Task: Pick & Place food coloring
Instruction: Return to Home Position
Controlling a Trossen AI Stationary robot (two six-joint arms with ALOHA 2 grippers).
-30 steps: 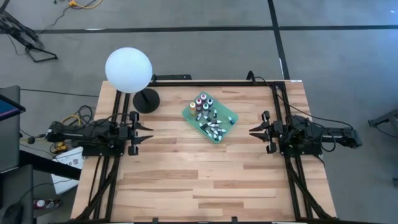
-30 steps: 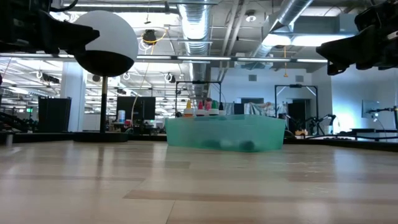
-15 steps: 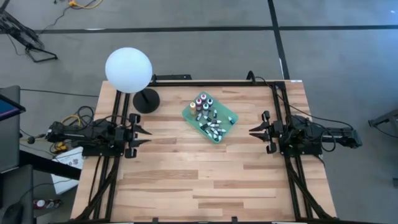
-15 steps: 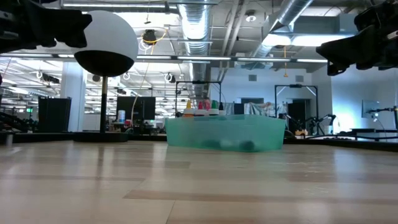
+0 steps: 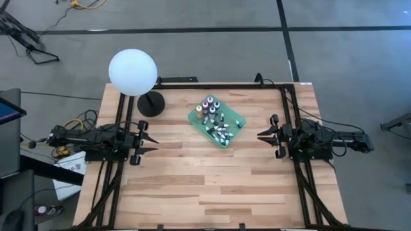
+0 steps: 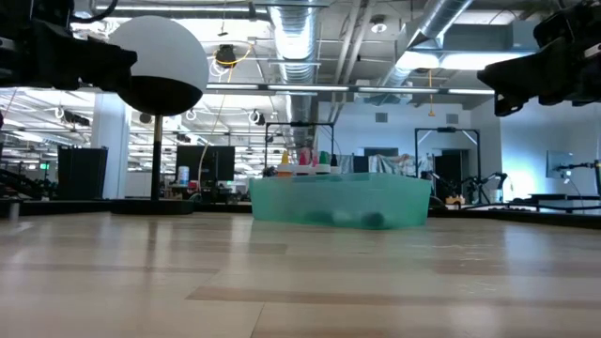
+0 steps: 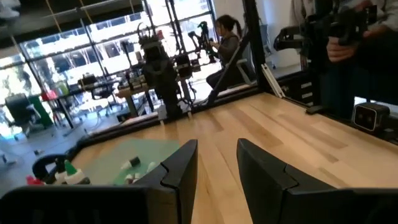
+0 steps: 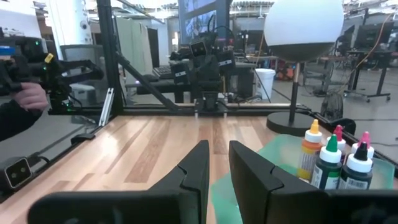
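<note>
Starting at the left edge of the table (image 5: 192, 186), you find the left gripper (image 5: 153, 142) raised above the wood, its jaws a narrow gap apart and empty. Just behind it stands the white globe lamp (image 5: 133, 72). At mid-table toward the rear, the food coloring (image 5: 215, 119) sits inside the green tray (image 5: 194, 118), some bottles upright, others lying flat. At the right edge, the right gripper (image 5: 260, 135) faces the tray, jaws narrowly parted, holding nothing.

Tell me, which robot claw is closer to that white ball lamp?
Left. The left gripper hangs close by the lamp, just off its dark base; the right gripper waits across the table, beyond the green tray.
</note>
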